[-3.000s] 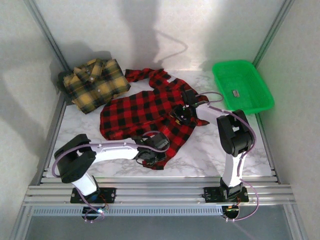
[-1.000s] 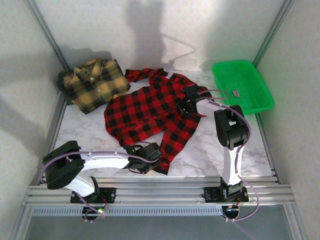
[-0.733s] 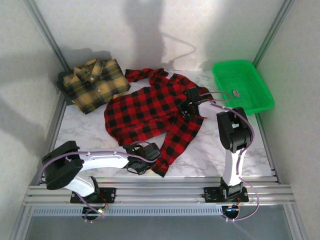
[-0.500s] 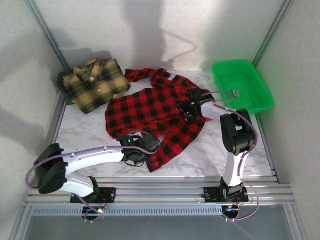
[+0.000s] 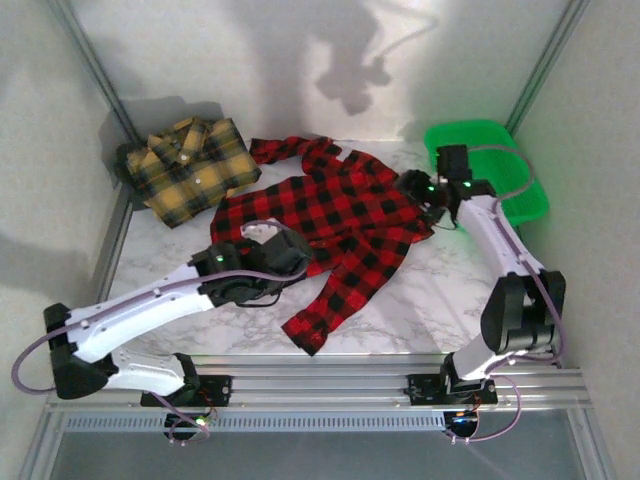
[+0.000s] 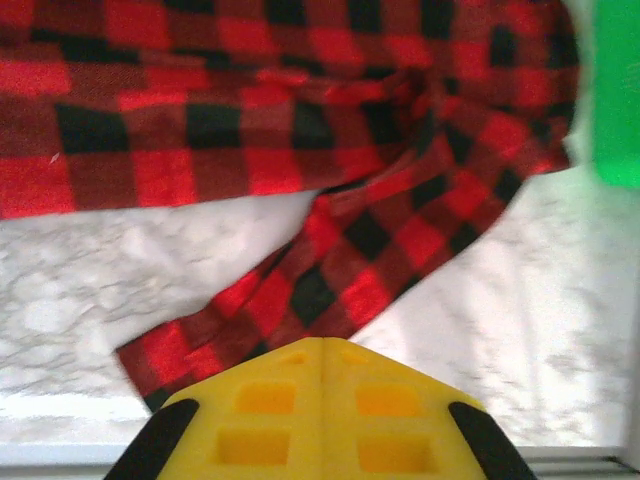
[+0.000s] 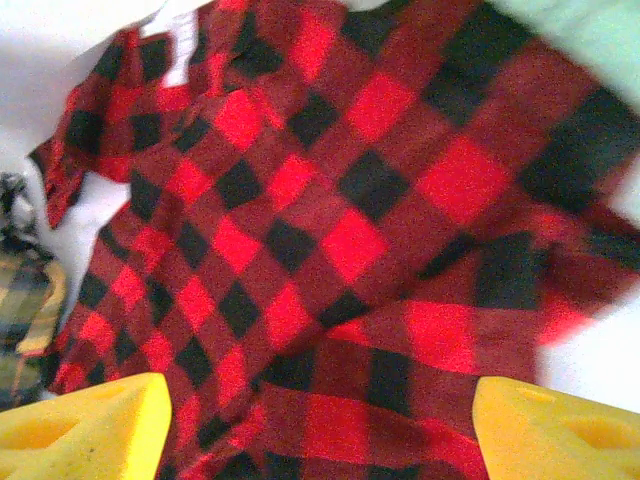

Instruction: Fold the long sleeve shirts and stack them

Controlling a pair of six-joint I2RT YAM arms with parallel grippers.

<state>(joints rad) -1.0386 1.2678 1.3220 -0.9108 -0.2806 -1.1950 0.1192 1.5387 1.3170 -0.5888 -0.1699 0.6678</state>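
The red-and-black long sleeve shirt (image 5: pixel 325 215) lies spread across the middle of the marble table, one sleeve (image 5: pixel 335 300) stretched toward the near edge. The yellow-and-black shirt (image 5: pixel 188 165) lies folded at the back left. My left gripper (image 5: pixel 285 262) hovers over the red shirt's near left hem. In the left wrist view its yellow fingers (image 6: pixel 322 400) are pressed together with no cloth between them, and the sleeve (image 6: pixel 330 270) lies just beyond. My right gripper (image 5: pixel 418 190) stands open at the shirt's right edge, its fingertips (image 7: pixel 90 425) wide apart above the red check (image 7: pixel 330 220).
A green plastic tray (image 5: pixel 505 190) stands at the back right, just behind the right arm, with a small dark item in it. Bare marble (image 5: pixel 450 290) lies right of the sleeve. Metal frame rails run along both sides and the near edge.
The left gripper shut and rose from the near sleeve end back over the shirt's left hem. The right gripper opened and pulled right toward the tray. The sleeve now lies stretched nearer.
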